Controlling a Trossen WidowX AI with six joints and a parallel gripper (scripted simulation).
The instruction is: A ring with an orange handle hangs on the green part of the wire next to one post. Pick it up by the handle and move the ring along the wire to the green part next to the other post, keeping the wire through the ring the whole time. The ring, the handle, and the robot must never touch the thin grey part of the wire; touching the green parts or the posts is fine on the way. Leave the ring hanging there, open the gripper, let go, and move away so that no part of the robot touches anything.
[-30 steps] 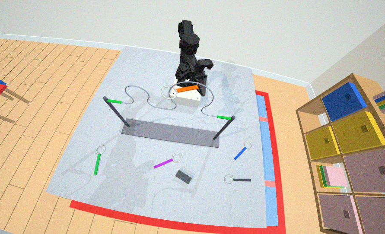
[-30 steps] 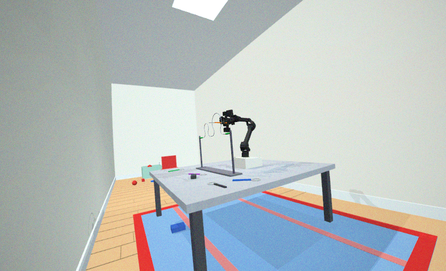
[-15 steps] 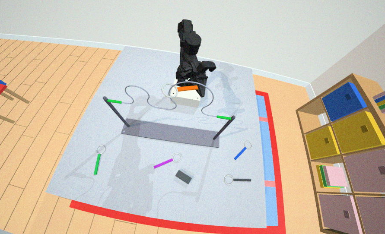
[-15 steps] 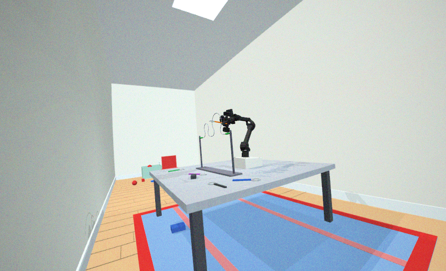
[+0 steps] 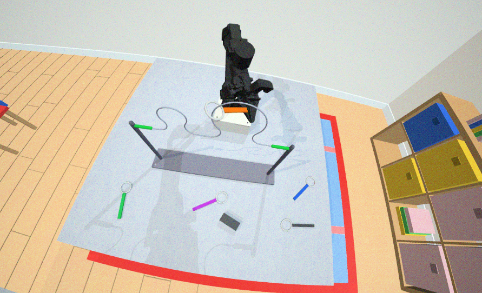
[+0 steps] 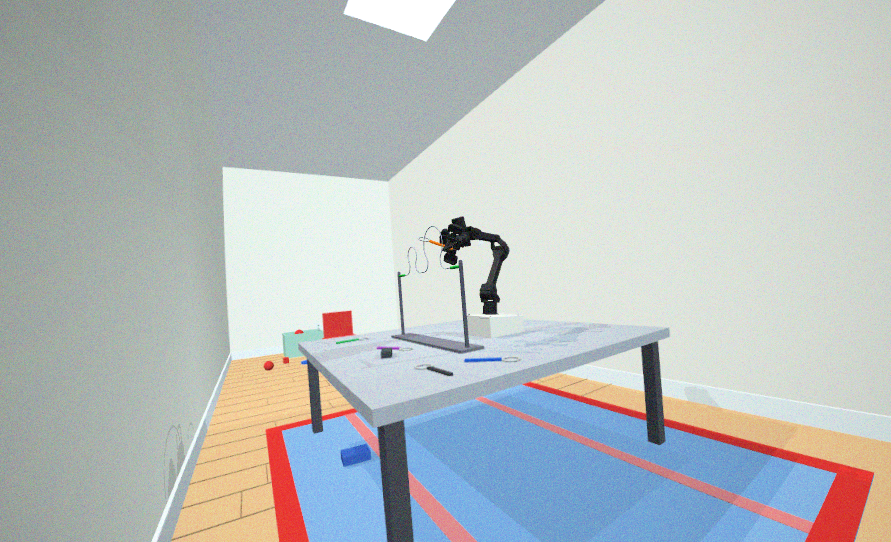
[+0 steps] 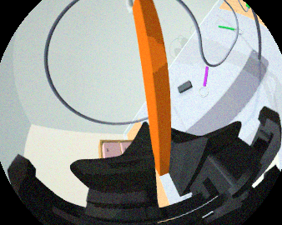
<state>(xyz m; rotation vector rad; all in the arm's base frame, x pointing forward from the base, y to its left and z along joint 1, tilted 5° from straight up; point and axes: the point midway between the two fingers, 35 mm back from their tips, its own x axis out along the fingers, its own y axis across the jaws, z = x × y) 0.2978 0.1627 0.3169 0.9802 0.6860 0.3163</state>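
My gripper (image 5: 249,111) (image 6: 450,247) (image 7: 148,124) is shut on the orange handle (image 5: 234,110) (image 6: 436,243) (image 7: 153,71). The handle points from the fingers toward the pale ring (image 5: 205,108), which appears around the left side of the wire's tall loop, high above the table. Only a bit of the ring shows at the top of the wrist view. The grey wire (image 5: 266,121) (image 7: 46,58) bends between a left green part (image 5: 143,126) and a right green part (image 5: 280,147) beside the posts. The gap between ring and wire is too small to judge.
The left post (image 5: 146,141) and right post (image 5: 280,160) (image 6: 463,302) rise from a grey base plate (image 5: 213,168). Loose rings with green (image 5: 121,205), purple (image 5: 204,205), blue (image 5: 301,192) and black (image 5: 303,225) handles and a dark block (image 5: 229,221) lie on the table.
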